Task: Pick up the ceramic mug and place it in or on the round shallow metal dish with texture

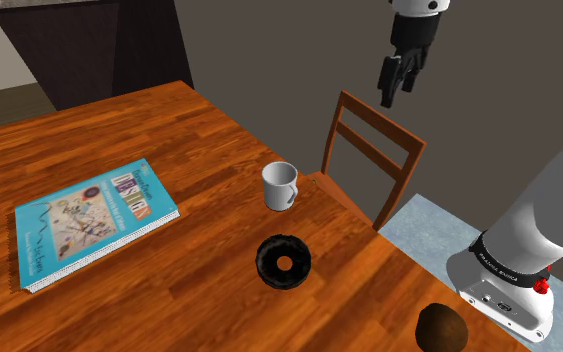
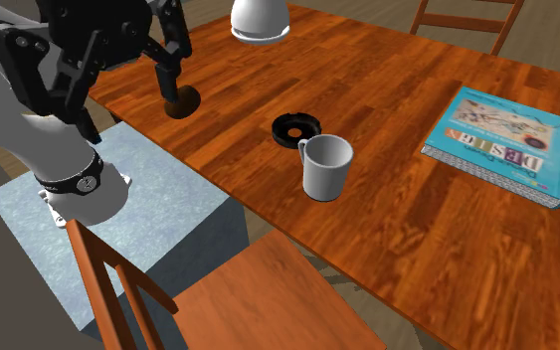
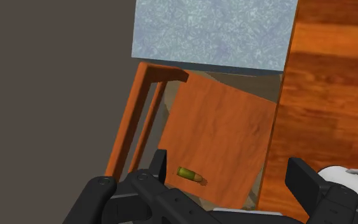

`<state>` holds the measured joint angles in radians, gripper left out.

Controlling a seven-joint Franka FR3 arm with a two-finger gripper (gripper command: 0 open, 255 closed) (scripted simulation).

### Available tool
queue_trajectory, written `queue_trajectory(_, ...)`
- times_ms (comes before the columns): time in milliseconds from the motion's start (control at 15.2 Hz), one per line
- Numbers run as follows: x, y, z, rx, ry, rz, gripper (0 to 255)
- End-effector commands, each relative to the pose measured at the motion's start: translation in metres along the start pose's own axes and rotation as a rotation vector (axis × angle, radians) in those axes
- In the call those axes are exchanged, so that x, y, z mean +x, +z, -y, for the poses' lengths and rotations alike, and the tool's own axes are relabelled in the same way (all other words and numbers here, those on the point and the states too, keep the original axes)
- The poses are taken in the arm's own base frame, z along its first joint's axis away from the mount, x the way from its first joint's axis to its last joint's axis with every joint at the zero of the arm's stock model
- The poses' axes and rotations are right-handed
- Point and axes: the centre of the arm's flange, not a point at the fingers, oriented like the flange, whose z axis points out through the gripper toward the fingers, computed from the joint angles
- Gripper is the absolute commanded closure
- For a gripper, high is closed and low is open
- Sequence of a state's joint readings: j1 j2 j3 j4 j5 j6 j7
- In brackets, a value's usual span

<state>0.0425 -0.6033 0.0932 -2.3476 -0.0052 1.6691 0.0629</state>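
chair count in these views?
2. The near chair sits beside the stand, at the table edge close to the mug. The far chair stands across the table, at the second exterior view's top right. Others may be out of frame.

A plain white mug (image 1: 280,186) stands upright, mouth up, in the shoulder view well to the right of the blue book (image 1: 94,220). Its handle is turned away from the book. A small round black dish (image 1: 284,260) with a rough texture lies flat (its middle shows brown, like a ring), also right of the book, near the mug but not touching it.
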Motion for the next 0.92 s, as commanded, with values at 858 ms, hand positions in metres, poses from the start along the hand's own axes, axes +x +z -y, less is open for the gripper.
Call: queue_trajectory(858, 0.104, 0.095, 0.127, 0.088, -0.031, 0.013, 0)
